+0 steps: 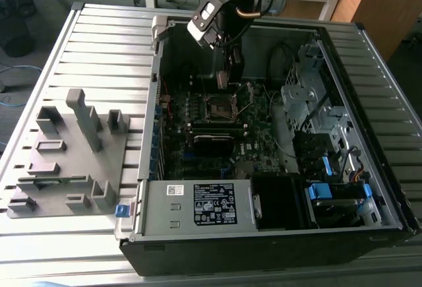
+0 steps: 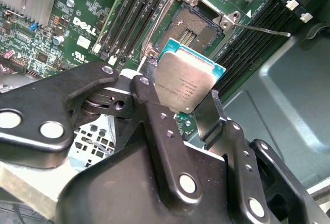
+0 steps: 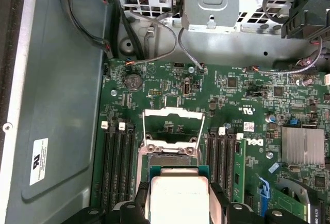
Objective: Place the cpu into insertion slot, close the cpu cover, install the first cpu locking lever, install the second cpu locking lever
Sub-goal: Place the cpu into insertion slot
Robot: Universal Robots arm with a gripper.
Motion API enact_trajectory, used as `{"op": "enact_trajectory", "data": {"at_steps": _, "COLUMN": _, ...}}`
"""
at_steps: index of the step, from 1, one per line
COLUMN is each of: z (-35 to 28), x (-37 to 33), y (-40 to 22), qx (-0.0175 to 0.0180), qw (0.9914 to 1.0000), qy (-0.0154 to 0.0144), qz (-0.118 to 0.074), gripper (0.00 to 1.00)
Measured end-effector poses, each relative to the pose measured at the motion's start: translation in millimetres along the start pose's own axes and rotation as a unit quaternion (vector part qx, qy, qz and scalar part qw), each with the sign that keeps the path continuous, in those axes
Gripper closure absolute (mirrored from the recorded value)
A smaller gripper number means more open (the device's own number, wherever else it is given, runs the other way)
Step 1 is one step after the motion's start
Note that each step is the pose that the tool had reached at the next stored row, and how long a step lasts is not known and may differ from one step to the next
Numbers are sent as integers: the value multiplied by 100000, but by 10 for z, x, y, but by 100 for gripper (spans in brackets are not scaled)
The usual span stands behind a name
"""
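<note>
My gripper [image 1: 227, 79] hangs inside the open computer case, just above the insertion slot [image 1: 221, 107]. It is shut on the cpu [image 2: 188, 82], a square chip with a silver-grey top and a green edge, gripped by two opposite sides. The slot [image 2: 193, 28] lies bare with its dark contact field showing, a short gap from the chip. In the first wrist view the cpu [image 3: 178, 193] sits between the fingers [image 3: 142, 206] and hides part of the slot [image 3: 167, 158]. The cpu cover [image 3: 172, 126] is swung open beyond the slot. A thin locking lever [image 2: 263, 28] sticks out free beside it.
Long black memory slots [image 3: 118, 167] flank the socket on both sides. A finned heatsink [image 3: 302, 147] sits on the board. A power supply [image 1: 198, 204] and drive cages [image 1: 310, 95] fill the case. A grey fixture plate [image 1: 66, 155] lies at the exterior view's left.
</note>
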State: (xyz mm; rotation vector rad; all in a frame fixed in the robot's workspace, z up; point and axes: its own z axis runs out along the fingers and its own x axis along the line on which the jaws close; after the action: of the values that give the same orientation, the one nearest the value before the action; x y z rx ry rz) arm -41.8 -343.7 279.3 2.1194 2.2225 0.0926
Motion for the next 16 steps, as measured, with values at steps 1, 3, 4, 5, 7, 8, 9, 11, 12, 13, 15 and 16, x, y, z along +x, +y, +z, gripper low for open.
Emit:
{"op": "enact_trajectory", "data": {"at_steps": 1, "z": 4, "x": 0, "y": 0, "qx": 0, "qw": 100000, "qy": -1, "qz": 0, "gripper": 46}}
{"op": "enact_trajectory", "data": {"at_steps": 3, "z": 7, "x": 0, "y": -1, "qx": 6, "qw": 100000, "qy": -13, "qz": 0, "gripper": 46}}
{"op": "enact_trajectory", "data": {"at_steps": 4, "z": 8, "x": 0, "y": -1, "qx": 1, "qw": 100000, "qy": -5, "qz": 0, "gripper": 46}}
{"op": "enact_trajectory", "data": {"at_steps": 5, "z": 9, "x": 0, "y": -1, "qx": -2, "qw": 100000, "qy": 2, "qz": -1, "gripper": 46}}
{"op": "enact_trajectory", "data": {"at_steps": 7, "z": 9, "x": 0, "y": -1, "qx": -1, "qw": 100000, "qy": -1, "qz": 1, "gripper": 46}}
{"op": "enact_trajectory", "data": {"at_steps": 8, "z": 10, "x": 0, "y": -2, "qx": -3, "qw": 100000, "qy": 0, "qz": 2, "gripper": 46}}
{"op": "enact_trajectory", "data": {"at_steps": 9, "z": 10, "x": 0, "y": -5, "qx": -5, "qw": 100000, "qy": -1, "qz": 10, "gripper": 46}}
{"op": "enact_trajectory", "data": {"at_steps": 11, "z": 11, "x": 1, "y": -13, "qx": -7, "qw": 100000, "qy": 5, "qz": 2, "gripper": 46}}
{"op": "enact_trajectory", "data": {"at_steps": 12, "z": 12, "x": 1, "y": -18, "qx": -4, "qw": 100000, "qy": 2, "qz": 3, "gripper": 46}}
{"op": "enact_trajectory", "data": {"at_steps": 13, "z": 14, "x": 1, "y": -22, "qx": -7, "qw": 100000, "qy": 6, "qz": 2, "gripper": 46}}
{"op": "enact_trajectory", "data": {"at_steps": 15, "z": 25, "x": 2, "y": -28, "qx": -8, "qw": 100000, "qy": 8, "qz": 1, "gripper": 46}}
{"op": "enact_trajectory", "data": {"at_steps": 16, "z": 32, "x": 1, "y": -30, "qx": -1, "qw": 100000, "qy": 0, "qz": -3, "gripper": 46}}
